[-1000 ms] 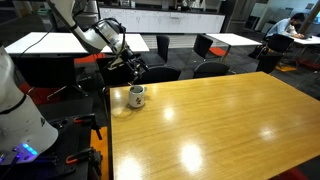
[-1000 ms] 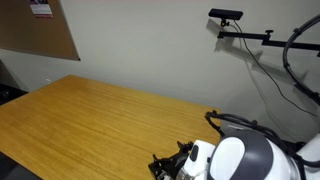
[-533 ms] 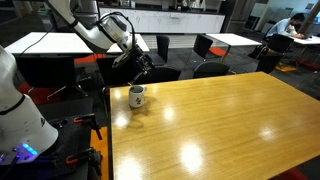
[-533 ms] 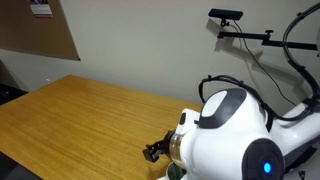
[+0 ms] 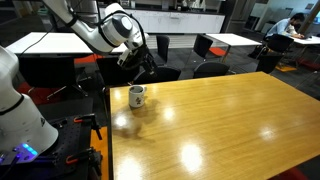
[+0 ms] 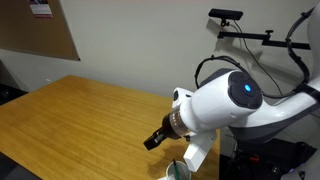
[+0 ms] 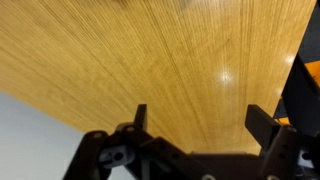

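A white mug (image 5: 136,96) with a dark print stands near the corner of the long wooden table (image 5: 210,120); only its rim shows at the bottom edge in an exterior view (image 6: 177,171). My gripper (image 5: 143,66) hangs in the air over the tabletop, higher than the mug, and is apart from it. Seen from the opposite side in an exterior view, the gripper (image 6: 153,140) points down toward the tabletop (image 6: 80,115). In the wrist view the gripper (image 7: 200,118) is open, with only bare wood (image 7: 150,50) between its black fingers (image 7: 140,115). The mug is outside the wrist view.
Black chairs (image 5: 210,68) and white tables (image 5: 50,42) stand behind the wooden table, and a person (image 5: 285,30) sits at the far right. A camera on a boom (image 6: 226,16) and a corkboard (image 6: 35,30) are by the wall. The white robot base (image 5: 20,110) is at the left.
The arm has swung and risen over the last second, so the gripper now sits a little higher and further along the table's edge. The jaws have stayed open and the mug has not moved.
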